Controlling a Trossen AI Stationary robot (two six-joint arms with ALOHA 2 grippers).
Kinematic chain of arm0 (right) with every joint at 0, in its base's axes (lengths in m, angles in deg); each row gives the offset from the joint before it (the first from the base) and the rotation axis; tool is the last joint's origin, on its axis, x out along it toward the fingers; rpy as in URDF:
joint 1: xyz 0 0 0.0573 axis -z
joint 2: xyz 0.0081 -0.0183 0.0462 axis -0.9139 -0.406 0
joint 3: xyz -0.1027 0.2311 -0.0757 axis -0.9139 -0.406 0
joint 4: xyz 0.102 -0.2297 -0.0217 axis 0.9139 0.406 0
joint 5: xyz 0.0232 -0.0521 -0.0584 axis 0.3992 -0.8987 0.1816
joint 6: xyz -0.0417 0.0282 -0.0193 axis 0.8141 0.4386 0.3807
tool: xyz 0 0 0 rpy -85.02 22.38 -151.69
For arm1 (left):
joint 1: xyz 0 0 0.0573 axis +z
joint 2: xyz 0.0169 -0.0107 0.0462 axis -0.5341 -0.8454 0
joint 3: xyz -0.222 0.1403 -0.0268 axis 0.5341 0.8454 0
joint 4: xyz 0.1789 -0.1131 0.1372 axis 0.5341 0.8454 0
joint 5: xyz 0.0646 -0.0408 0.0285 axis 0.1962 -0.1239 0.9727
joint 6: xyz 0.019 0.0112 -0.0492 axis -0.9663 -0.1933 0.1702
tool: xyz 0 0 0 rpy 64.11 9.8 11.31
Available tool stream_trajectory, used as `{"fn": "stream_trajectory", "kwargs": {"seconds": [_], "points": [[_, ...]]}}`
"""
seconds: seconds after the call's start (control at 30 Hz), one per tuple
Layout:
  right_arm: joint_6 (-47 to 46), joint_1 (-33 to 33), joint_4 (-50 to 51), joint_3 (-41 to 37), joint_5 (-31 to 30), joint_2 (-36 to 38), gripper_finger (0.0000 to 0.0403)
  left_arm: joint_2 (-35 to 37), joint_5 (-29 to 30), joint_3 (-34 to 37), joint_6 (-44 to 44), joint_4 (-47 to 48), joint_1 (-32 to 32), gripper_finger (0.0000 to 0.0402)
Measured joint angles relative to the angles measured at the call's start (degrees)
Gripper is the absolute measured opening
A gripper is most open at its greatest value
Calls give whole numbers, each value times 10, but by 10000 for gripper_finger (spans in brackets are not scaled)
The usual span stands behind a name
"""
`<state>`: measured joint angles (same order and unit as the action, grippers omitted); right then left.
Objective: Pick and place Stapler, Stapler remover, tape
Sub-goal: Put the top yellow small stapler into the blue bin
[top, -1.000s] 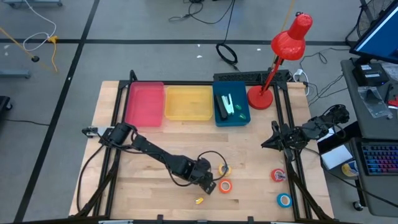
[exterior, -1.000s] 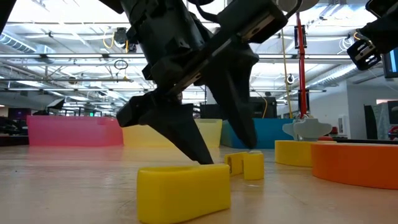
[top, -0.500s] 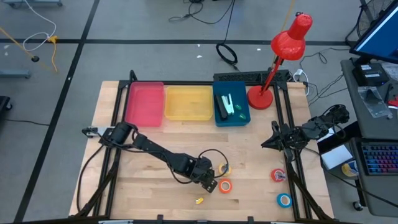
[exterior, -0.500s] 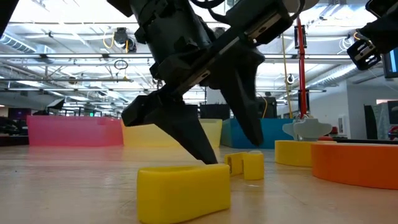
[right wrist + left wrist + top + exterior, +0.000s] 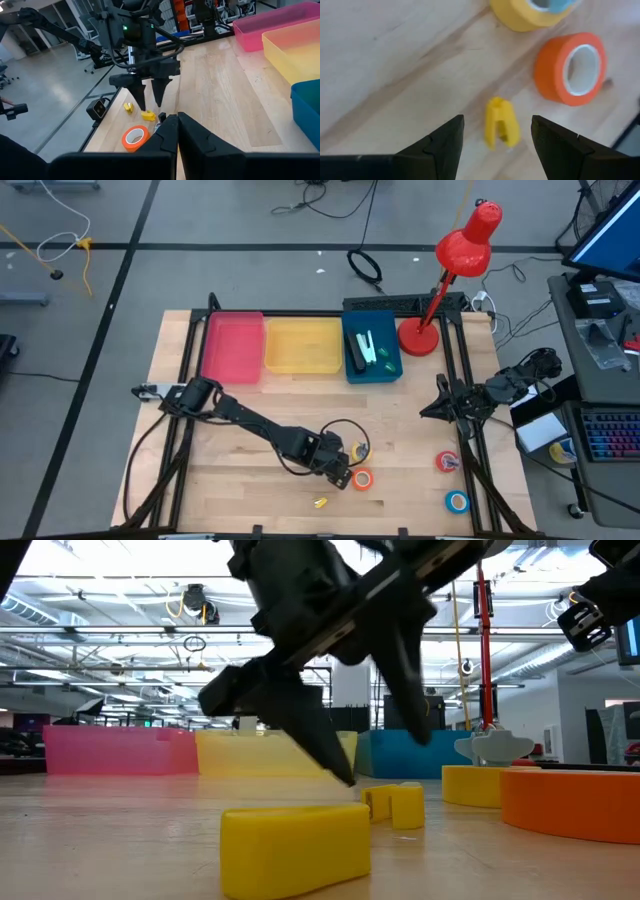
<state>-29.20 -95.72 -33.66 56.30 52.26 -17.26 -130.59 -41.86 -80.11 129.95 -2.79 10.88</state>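
Observation:
My left gripper [image 5: 341, 476] hangs open a little above a small yellow stapler remover [image 5: 501, 122], which lies flat on the wooden table between the finger lines, untouched. A second yellow remover [image 5: 320, 502] lies nearer the front edge [image 5: 295, 845]. The orange tape [image 5: 572, 67] and yellow tape [image 5: 532, 10] rest flat just beside the gripper. The red tape [image 5: 447, 462] and blue tape [image 5: 457, 501] lie toward the right. A black and a white stapler [image 5: 360, 350] lie in the blue bin [image 5: 392, 368]. My right gripper [image 5: 176, 125] waits shut at the table's right edge.
A pink bin [image 5: 232, 348] and a yellow bin [image 5: 303, 346] stand beside the blue one along the far edge. A red desk lamp [image 5: 440, 290] stands at the far right. Bare wood lies between the bins and the tapes.
My left gripper has risen off the table above the small yellow remover, its fingers staying open. The remover and the tapes lie where they were.

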Motion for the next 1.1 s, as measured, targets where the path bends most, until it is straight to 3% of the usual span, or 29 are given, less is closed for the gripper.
{"fn": "stream_trajectory", "kwargs": {"seconds": [0.47,0.77,0.97,1.1], "points": [[11,0,0,0,0,0,1,-15,35,-20,30,2,-8,230],[11,0,-3,0,0,0,1,-59,7,-25,58,-19,-13,230],[11,0,-4,0,0,0,1,-64,-7,-25,67,20,-14,228],[11,0,-4,0,0,0,1,-65,-18,-26,60,37,-14,204]]}}
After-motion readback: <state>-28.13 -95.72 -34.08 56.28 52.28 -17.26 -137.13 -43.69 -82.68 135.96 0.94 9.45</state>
